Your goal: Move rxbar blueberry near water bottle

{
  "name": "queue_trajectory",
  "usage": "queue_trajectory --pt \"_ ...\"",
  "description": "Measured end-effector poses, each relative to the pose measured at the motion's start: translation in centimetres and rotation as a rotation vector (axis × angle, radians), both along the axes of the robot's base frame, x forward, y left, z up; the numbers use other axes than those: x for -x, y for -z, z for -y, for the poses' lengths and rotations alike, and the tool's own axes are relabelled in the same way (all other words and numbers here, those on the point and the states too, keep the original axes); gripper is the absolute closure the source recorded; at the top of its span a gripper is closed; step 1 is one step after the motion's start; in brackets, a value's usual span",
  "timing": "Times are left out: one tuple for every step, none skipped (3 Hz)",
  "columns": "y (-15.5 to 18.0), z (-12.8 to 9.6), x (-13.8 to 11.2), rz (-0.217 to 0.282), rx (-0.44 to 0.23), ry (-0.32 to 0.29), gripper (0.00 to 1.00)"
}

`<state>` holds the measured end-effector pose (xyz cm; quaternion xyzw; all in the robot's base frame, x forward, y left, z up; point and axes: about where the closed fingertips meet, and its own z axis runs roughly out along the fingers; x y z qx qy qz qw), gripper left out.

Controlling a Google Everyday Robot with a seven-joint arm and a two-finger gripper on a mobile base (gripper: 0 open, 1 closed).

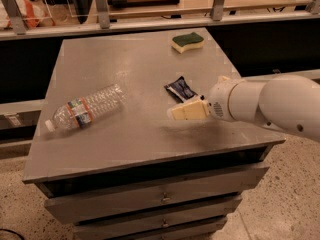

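Note:
The rxbar blueberry (181,89), a small dark navy wrapper with white markings, lies flat on the grey table top (130,64), right of centre. The water bottle (85,108), clear and ribbed with a white cap and an orange-red and green label, lies on its side at the table's left. My gripper (176,112), with cream-coloured fingers (187,111), reaches in from the right on a white arm (265,105). It hovers just in front of the bar, pointing left, and holds nothing.
A green-and-yellow sponge (187,41) lies near the table's far right corner. The table is a cabinet with drawers (160,198) below its front edge. A railing with glass panels (150,4) runs behind it.

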<state>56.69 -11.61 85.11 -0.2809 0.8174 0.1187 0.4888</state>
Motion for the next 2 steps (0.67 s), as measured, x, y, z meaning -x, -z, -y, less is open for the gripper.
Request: queue_trajectory --pt "0.92 -0.42 -1.18 0.001 -0.011 -0.002 0.0" --pt "1.47 -0.78 -2.09 0.008 -0.015 -0.001 0.0"
